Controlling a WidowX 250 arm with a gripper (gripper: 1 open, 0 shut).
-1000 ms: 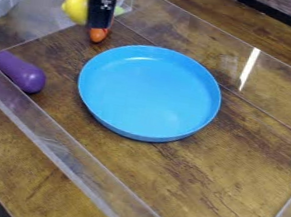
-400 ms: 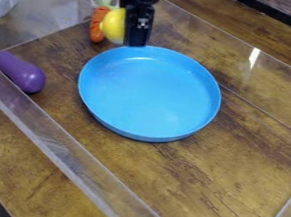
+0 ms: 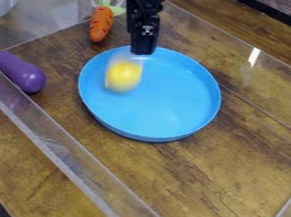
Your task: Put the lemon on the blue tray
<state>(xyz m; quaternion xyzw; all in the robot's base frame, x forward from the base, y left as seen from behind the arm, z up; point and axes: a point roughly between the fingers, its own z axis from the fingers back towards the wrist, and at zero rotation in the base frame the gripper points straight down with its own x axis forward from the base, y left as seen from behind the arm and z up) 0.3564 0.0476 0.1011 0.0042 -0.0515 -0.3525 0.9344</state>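
Note:
The lemon [image 3: 122,74], small and yellow, shows blurred over the left part of the blue tray [image 3: 176,105], free of the gripper; whether it rests on the tray's floor or is still dropping I cannot tell. The tray is a large round shallow dish in the middle of the wooden table. My black gripper [image 3: 141,49] points down above the tray's far left rim, up and to the right of the lemon. Nothing is between its fingers, and it stands open.
An orange carrot [image 3: 101,22] lies just behind the tray to the left of the gripper. A purple eggplant [image 3: 18,72] rests at the left. Low clear plastic walls [image 3: 50,138] fence the work area on the wooden table.
The gripper carried the lemon rightward from beside the carrot to the tray's far left rim, then let it go. The lemon has dropped down onto the tray's left side.

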